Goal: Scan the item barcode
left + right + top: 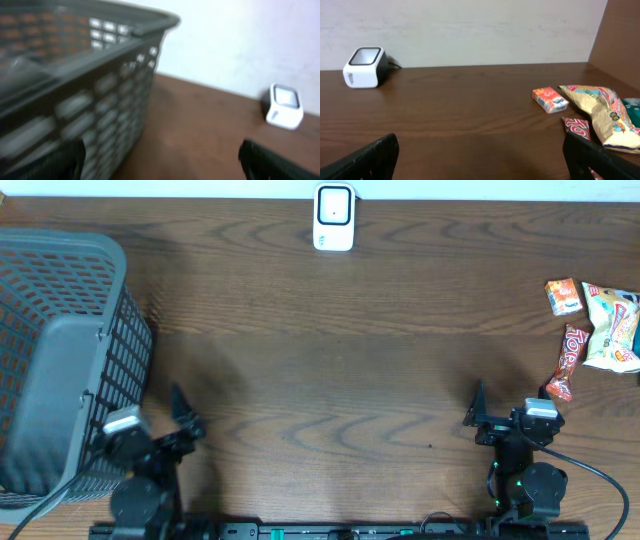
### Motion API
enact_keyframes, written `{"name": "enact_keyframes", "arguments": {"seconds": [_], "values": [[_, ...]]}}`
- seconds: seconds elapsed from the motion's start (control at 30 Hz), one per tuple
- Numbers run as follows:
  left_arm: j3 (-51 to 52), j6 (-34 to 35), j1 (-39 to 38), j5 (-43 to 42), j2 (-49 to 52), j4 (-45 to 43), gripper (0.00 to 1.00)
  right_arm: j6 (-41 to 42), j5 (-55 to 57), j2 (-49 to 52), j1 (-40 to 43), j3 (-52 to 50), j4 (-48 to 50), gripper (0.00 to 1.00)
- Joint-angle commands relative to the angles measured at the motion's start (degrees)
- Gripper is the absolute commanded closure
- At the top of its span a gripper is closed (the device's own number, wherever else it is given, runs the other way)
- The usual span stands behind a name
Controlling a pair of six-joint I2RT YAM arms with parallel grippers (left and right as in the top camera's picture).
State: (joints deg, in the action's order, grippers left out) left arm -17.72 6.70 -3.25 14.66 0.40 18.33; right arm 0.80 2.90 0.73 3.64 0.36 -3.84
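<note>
A white barcode scanner [333,217] stands at the table's far middle edge; it also shows in the left wrist view [284,106] and the right wrist view [365,67]. At the right lie the items: a small orange box [563,296] [550,99], a red candy bar [567,362] [577,129] and a yellow snack bag [612,328] [600,112]. My left gripper [188,418] [162,160] hovers open near the front left, holding nothing. My right gripper [478,418] [480,150] is open and holds nothing, left of the candy bar.
A large grey plastic basket [60,360] [100,75] fills the left side, close beside my left arm. A wall runs behind the scanner. A teal packet [632,105] peeks out behind the snack bag.
</note>
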Motion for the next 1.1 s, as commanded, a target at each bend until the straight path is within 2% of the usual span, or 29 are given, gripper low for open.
{"name": "enact_keyframes", "arguments": {"seconds": [0.0, 0.17, 0.53, 0.83, 1.07], "values": [[7.5, -1.2, 0.1, -4.9, -0.3, -8.1, 0.02, -0.6, -0.3, -0.1, 0.4, 0.0, -0.3, 0.01], [14.9, -8.6, 0.1, -10.6, -0.3, -14.2, 0.02, -0.6, -0.3, -0.1, 0.4, 0.0, -0.3, 0.01], [17.5, -12.7, 0.1, -11.7, -0.3, -14.4, 0.02, -0.6, -0.3, -0.1, 0.4, 0.0, -0.3, 0.01], [17.5, -12.7, 0.1, -11.7, -0.3, -14.8, 0.02, -0.6, -0.3, -0.1, 0.4, 0.0, -0.3, 0.01], [17.5, -12.7, 0.1, -11.7, -0.3, -19.1, 0.02, -0.6, -0.3, -0.1, 0.4, 0.0, -0.3, 0.01]]}}
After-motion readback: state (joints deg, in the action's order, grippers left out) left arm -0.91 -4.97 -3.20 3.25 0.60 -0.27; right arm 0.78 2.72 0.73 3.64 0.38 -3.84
